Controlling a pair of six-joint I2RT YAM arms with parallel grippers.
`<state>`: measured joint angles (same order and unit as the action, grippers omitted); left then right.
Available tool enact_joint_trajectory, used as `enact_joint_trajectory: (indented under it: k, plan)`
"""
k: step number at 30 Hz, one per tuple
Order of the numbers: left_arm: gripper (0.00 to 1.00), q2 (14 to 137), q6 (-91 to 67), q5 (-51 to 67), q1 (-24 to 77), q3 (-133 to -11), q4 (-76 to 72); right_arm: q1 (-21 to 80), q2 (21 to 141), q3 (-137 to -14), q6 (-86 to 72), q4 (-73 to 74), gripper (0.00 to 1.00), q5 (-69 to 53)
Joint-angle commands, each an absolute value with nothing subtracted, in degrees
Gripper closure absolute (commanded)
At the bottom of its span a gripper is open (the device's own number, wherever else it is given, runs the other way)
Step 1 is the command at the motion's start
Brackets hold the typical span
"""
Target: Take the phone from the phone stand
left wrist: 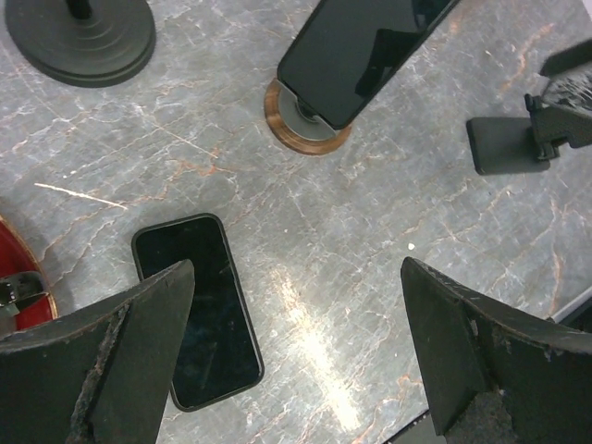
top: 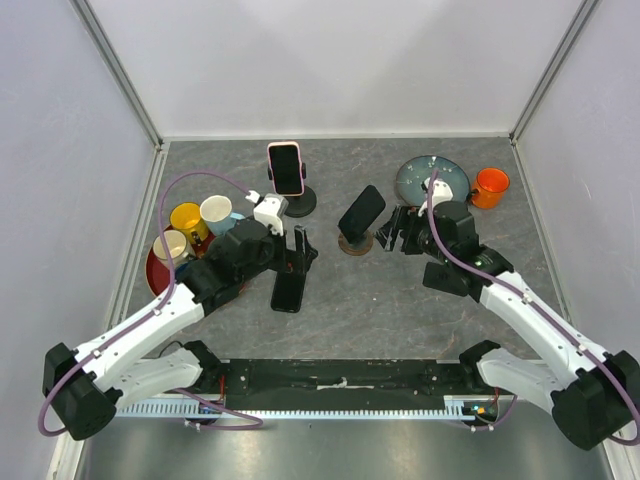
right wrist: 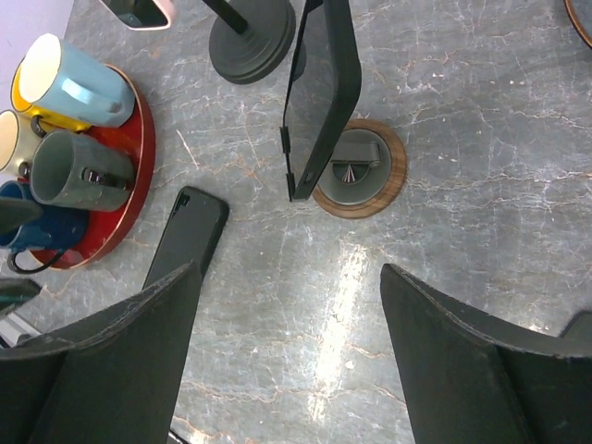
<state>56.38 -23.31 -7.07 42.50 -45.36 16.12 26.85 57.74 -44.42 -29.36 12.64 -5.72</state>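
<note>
A black phone leans on a round wooden stand at mid table. It also shows in the left wrist view and edge-on in the right wrist view, on the stand. A pink-cased phone stands on a black stand behind it. Another black phone lies flat on the table, beside my left finger. My left gripper is open and empty, left of the wooden stand. My right gripper is open and empty, just right of it.
A red tray with several mugs sits at the left. A grey plate and an orange cup sit at the back right. The black stand's base is at the left wrist view's top left.
</note>
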Motion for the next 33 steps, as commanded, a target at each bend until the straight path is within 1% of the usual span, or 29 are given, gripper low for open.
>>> enact_joint_trajectory:
  k: [1, 5, 6, 7, 15, 20, 21, 25, 31, 33]
  plan:
    - [0.0, 54.4, -20.6, -3.3, 42.5, -43.9, 11.6, 27.0, 60.0, -47.0, -30.6, 6.6, 0.16, -2.1]
    - [0.0, 54.8, -20.2, -2.5, 42.5, -43.9, 11.3, 26.8, 62.0, -47.4, -31.2, 5.0, 0.22, 2.7]
    - [0.0, 54.8, -20.1, -2.2, 42.5, -44.1, 11.3, 26.8, 62.6, -47.6, -31.4, 4.6, 0.26, 2.9]
    - [0.0, 54.9, -20.0, -2.0, 42.5, -44.1, 11.2, 26.7, 63.5, -47.7, -31.2, 4.0, 0.28, 2.9]
    - [0.0, 55.1, -19.7, -1.8, 42.5, -44.0, 11.2, 25.3, 70.9, -48.9, -33.1, -2.8, 0.28, -1.3]
    - [0.0, 54.8, -19.9, -1.2, 42.5, -44.0, 11.5, 21.2, 74.1, -47.9, -35.2, -7.5, 0.3, -6.7]
    - [0.0, 54.6, -19.9, -1.2, 42.5, -44.0, 11.6, 20.7, 74.8, -47.7, -35.4, -8.2, 0.32, -7.4]
    - [0.0, 54.8, -20.0, -1.0, 42.5, -44.1, 11.9, 19.6, 76.3, -47.5, -35.5, -10.5, 0.34, -11.2]
    - [0.0, 55.2, -20.6, -0.3, 42.5, -44.6, 11.9, 19.1, 78.8, -47.4, -35.6, -13.4, 0.38, -13.4]
    - [0.0, 55.4, -20.7, -0.4, 42.5, -44.7, 11.8, 19.1, 79.8, -47.5, -35.3, -14.2, 0.41, -14.1]
